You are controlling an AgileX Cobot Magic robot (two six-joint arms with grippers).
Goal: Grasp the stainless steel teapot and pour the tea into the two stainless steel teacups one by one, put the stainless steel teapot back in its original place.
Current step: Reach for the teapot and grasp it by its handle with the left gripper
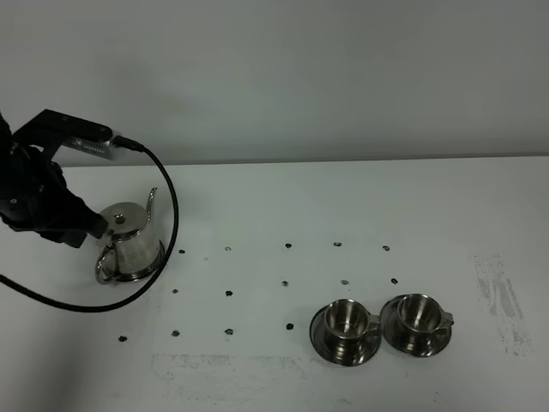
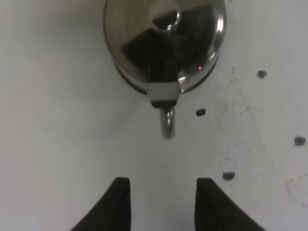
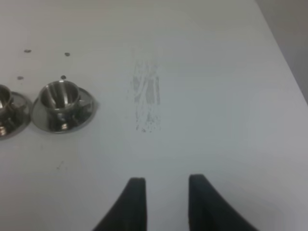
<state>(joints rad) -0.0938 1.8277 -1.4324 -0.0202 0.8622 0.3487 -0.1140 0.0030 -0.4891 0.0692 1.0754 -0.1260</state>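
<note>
The stainless steel teapot (image 1: 129, 243) stands upright at the left of the white table, lid on, spout toward the back, loop handle toward the front left. In the left wrist view the teapot (image 2: 163, 43) is ahead of my left gripper (image 2: 162, 192), which is open and empty, a short gap from the handle (image 2: 167, 122). The left arm (image 1: 43, 197) hovers just left of the pot. The two stainless steel teacups (image 1: 346, 319) (image 1: 418, 313) sit on saucers at the front right. My right gripper (image 3: 166, 187) is open and empty, well apart from the nearer cup (image 3: 60, 96). No tea shows.
A black cable (image 1: 171, 215) loops from the left arm around the teapot's right side and front. Small dark dots (image 1: 229, 293) mark the table's middle. A grey scuffed patch (image 1: 502, 296) lies near the right edge; it also shows in the right wrist view (image 3: 147, 101).
</note>
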